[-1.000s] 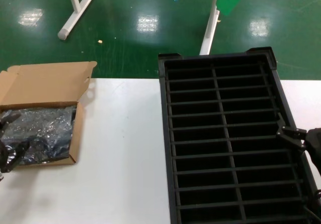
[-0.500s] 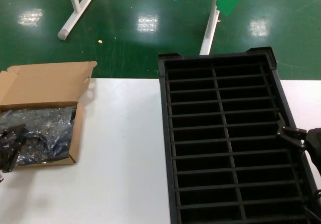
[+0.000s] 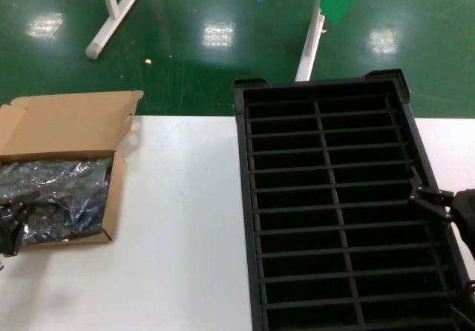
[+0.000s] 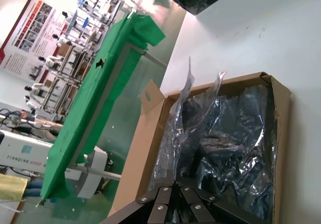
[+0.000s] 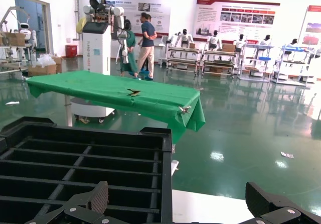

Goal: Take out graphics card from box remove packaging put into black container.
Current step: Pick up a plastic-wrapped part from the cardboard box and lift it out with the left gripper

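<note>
Jaws of our left gripper [image 4: 173,186] are pinching the packaging [image 3: 56,197] at the near end of the box [image 3: 67,127], closed narrow on the crinkled plastic, as our left wrist view is showing; in the head view this gripper [image 3: 11,223] is sitting at the far left edge of the worktop [image 3: 178,257]. We are seeing the bag lying inside the open box [image 4: 150,143], its grey-silver film [image 4: 220,133] rumpled and partly lifted above the rim (the graphics card itself is hidden under the film, so we cannot make it out). Our right gripper [image 5: 183,204] is waiting with its jaws spread wide over the right edge of the black container [image 3: 334,212], holding nothing. In the head view it [image 3: 438,201] is showing beside the crate's right wall. The black container [image 5: 75,158] is standing on the right half of the worktop, well apart from the box.
</note>
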`<action>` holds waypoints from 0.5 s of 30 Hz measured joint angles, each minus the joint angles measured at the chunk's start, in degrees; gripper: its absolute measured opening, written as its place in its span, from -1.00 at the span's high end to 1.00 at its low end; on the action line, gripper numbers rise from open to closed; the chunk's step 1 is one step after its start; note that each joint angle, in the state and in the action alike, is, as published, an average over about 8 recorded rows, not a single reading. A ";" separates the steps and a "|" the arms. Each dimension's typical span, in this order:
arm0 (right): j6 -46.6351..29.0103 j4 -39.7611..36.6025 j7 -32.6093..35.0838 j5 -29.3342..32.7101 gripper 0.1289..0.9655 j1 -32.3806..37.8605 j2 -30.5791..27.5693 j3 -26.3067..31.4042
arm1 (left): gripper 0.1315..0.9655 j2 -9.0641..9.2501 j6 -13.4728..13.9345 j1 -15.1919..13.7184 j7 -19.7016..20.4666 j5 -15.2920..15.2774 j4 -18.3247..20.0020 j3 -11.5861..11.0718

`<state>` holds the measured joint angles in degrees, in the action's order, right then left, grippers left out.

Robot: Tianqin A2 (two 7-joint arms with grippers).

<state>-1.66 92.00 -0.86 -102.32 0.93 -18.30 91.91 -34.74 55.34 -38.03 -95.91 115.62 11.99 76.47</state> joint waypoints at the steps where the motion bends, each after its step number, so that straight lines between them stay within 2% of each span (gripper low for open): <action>1: 0.00 0.00 0.00 0.00 -1.00 0.00 0.00 0.00 | 0.96 -0.09 0.21 -0.41 -0.25 0.03 -0.71 0.04; 5: 0.00 0.00 0.00 0.00 -1.00 0.00 0.00 0.00 | 0.97 -0.48 1.28 -1.69 -0.72 0.23 -2.67 0.11; 8: 0.00 0.00 0.00 0.00 -1.00 0.00 0.00 0.00 | 0.97 -0.85 2.44 -2.11 -0.26 0.44 -2.76 0.13; 15: 0.00 0.00 0.00 0.00 -1.00 0.00 0.00 0.00 | 0.97 -2.36 6.03 -1.54 3.46 0.68 2.13 0.65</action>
<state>-1.66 92.00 -0.86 -102.32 0.93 -18.30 91.91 -37.10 61.37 -39.57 -92.46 116.30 14.11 77.12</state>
